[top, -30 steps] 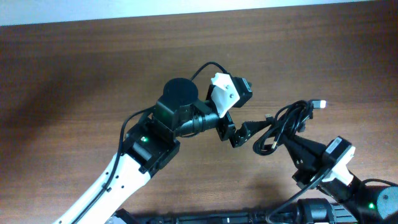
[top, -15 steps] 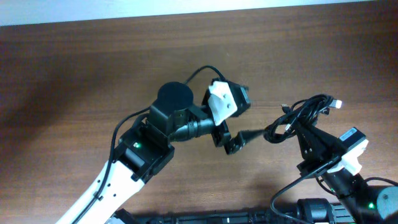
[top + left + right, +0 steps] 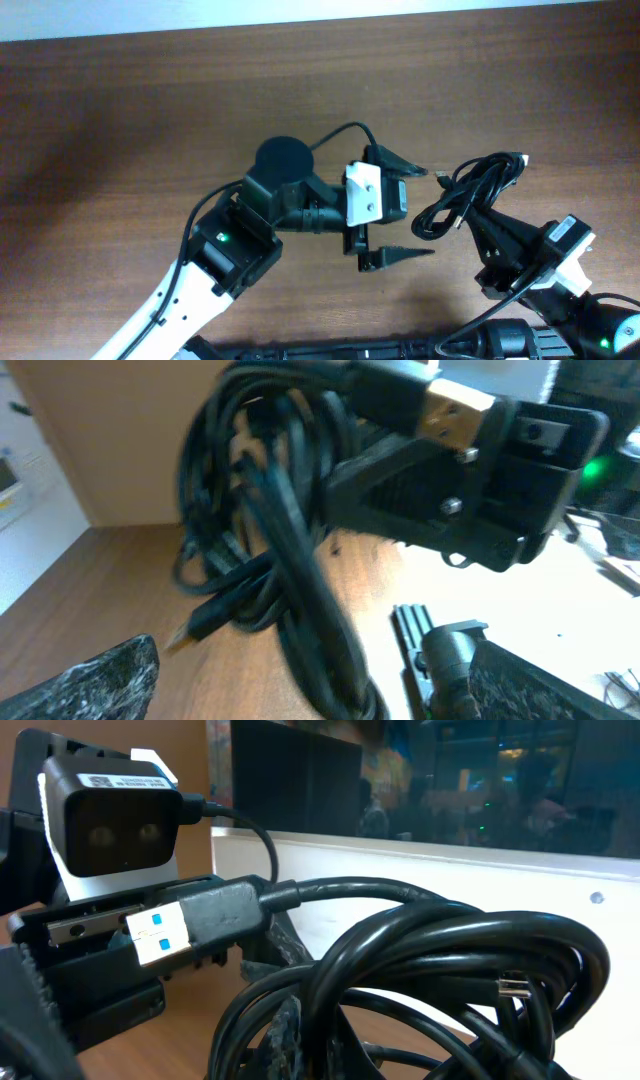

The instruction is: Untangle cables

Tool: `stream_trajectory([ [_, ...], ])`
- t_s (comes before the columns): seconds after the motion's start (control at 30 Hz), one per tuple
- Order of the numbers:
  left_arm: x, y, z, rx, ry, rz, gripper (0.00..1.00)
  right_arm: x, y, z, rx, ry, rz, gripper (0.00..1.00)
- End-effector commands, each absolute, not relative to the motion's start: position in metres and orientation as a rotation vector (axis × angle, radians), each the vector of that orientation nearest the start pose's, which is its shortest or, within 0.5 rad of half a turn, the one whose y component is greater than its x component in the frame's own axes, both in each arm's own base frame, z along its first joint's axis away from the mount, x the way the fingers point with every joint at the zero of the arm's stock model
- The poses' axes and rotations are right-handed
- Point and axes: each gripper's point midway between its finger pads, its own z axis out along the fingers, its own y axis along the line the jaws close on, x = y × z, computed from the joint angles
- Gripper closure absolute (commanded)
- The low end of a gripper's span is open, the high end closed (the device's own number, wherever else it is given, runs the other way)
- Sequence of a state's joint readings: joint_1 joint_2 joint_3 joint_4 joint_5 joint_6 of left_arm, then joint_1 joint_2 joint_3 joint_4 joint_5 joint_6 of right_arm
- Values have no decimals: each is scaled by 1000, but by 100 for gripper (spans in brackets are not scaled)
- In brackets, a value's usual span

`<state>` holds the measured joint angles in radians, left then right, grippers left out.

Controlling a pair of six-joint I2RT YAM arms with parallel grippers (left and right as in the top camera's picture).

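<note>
The right gripper clamps the bundled cables, while the left gripper gapes wide, facing them.

The cables are plain glossy black throughout. One plug ends in silver metal with a pale blue-white insert. The desk is dark reddish-brown with fine, streaky wood grain. The left arm is white on its lower part and black higher up, with a small green light. Its camera housing is black and its fingers are matte black.
</note>
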<state>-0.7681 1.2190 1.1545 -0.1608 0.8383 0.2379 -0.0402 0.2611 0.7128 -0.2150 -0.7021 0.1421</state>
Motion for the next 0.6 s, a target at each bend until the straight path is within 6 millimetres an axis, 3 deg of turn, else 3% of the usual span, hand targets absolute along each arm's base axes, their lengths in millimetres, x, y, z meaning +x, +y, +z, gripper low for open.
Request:
stream_trajectory([
  [0.0,155,-350,371,1433,1167,-1150,9,157,109,399,-492,1306,581,96],
  [0.13,151,-355,366,1450,1173,-1165,28,155,110,403,-499,1286,585,96],
  [0.2,156,-357,363,1438,1193,-1145,43,154,110,405,-503,1280,587,96],
  [0.23,162,-357,362,1421,1213,-1119,64,154,110,405,-502,1281,587,96],
  [0.37,189,-356,358,1306,1333,-1011,100,152,112,404,-518,1280,597,96],
  [0.57,244,-338,354,986,1574,-838,100,155,112,392,-505,1337,617,96],
])
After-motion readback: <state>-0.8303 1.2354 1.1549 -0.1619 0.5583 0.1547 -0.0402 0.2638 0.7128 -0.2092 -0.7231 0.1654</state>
